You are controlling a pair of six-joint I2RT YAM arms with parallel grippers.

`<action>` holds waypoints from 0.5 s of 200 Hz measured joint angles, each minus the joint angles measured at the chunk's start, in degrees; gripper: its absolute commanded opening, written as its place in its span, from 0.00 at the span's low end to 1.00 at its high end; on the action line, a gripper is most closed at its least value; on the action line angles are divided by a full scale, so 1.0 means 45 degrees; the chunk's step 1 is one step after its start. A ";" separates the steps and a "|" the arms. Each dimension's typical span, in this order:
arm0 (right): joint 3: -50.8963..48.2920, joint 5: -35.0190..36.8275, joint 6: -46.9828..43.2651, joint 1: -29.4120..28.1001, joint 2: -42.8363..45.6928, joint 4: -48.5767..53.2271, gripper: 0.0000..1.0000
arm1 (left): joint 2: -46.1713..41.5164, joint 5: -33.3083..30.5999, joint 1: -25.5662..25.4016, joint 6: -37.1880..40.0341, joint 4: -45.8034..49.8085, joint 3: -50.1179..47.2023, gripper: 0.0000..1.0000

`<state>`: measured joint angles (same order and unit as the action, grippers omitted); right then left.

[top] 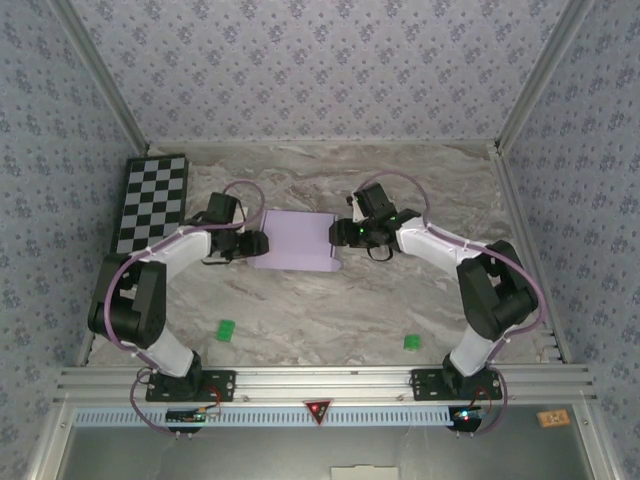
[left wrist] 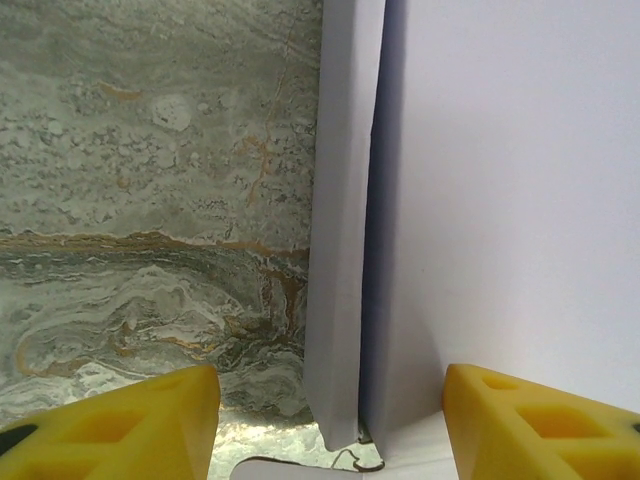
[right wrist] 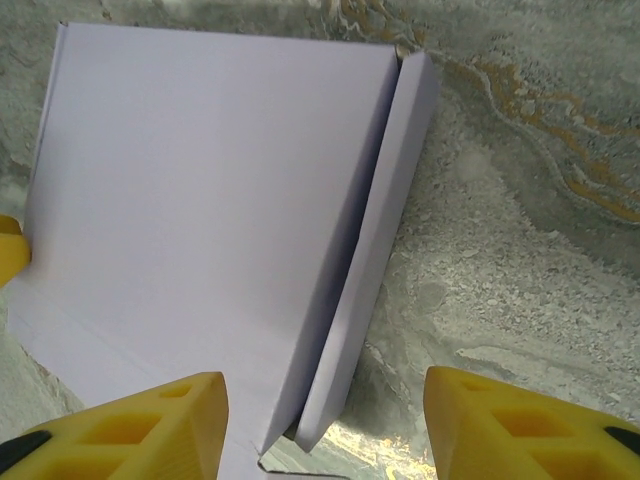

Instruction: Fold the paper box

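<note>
Pale lavender card, folded into a flat rectangular paper box (top: 293, 240), lying on the grey marbled table (top: 300, 310), about in the middle, between the two arms. At its left edge, low over the table, the left gripper (top: 255, 243); at its right edge, the right gripper (top: 338, 233). Both pointing inward, toward each other across the box.

From the left wrist: yellow fingers (left wrist: 120, 425) standing apart, released and clamping nothing. Between them the box (left wrist: 500, 200) with its broad smooth top panel, and a narrow side flap (left wrist: 340, 200) standing nearly upright along the edge, a dark slit between flap and panel. One finger before bare marble, the other before the lavender panel. Contact with the card not possible to tell.

From the right wrist, much the same: yellow fingers (right wrist: 130, 430) wide apart, holding nothing. Top panel of the box (right wrist: 200, 180) flat and closed. The narrow side flap (right wrist: 385, 220) leaning along its edge, gaping a little at the near end, with the near corner of the box between the two fingers.

Elsewhere on the table: a black-and-white checkerboard (top: 152, 203) at the far left, well apart from the box. Two small green markers (top: 225, 329) near the front edge — one on each side.
</note>
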<state>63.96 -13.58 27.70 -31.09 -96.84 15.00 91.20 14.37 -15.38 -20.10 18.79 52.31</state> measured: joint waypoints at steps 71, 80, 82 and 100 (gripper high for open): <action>0.1156 -0.0806 -0.0010 0.0257 -0.0748 0.0792 0.58 | -0.0622 0.0257 0.0345 -0.0078 0.0607 0.0277 0.68; 0.1282 -0.0933 -0.0005 0.0277 -0.0850 0.0816 0.58 | -0.0622 0.0306 0.0432 -0.0029 0.0699 0.0432 0.68; 0.1307 -0.0957 -0.0010 0.0277 -0.0874 0.0816 0.58 | -0.0622 0.0325 0.0452 -0.0019 0.0724 0.0471 0.68; 0.1496 -0.1263 -0.0010 0.0316 -0.1161 0.0826 0.58 | -0.0500 0.0534 0.0597 0.0083 0.0831 0.0782 0.65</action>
<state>70.70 -19.27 27.66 -29.67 -102.06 18.72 88.95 16.78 -12.69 -19.73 22.52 55.83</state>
